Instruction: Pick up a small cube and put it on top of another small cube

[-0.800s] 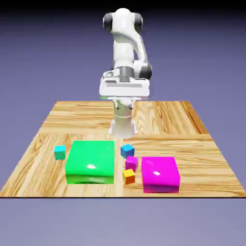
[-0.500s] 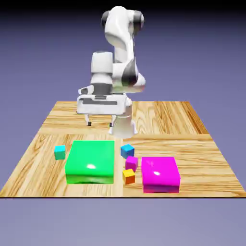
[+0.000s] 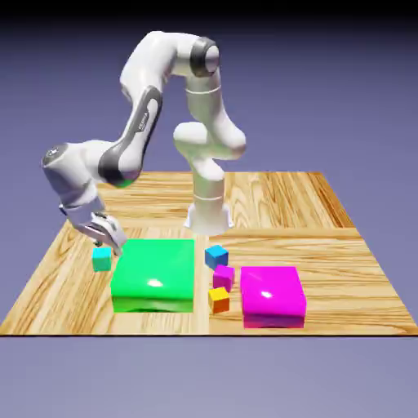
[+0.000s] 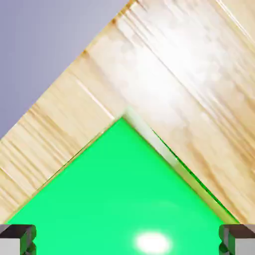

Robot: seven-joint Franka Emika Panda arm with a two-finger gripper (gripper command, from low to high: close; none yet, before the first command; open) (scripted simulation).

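The end effector [image 4: 127, 240] is wide apart with nothing in it. The small light blue cube [image 3: 101, 260] sits on the table [image 3: 343, 282] beside the big green block [image 3: 154, 273]. Line up right over the cube, go down slowly, and don't bump the block.

The green block [image 3: 154, 275] seems to stand directly in the hand's [image 4: 127, 239] way.

Block [image 3: 154, 273] bright green; cube [image 3: 101, 260] cyan; table [image 3: 326, 261] wood-grained.

Brightly lit — a white glare spot on the green block [image 4: 114, 184], washed-out shine across the wood [image 4: 164, 64].
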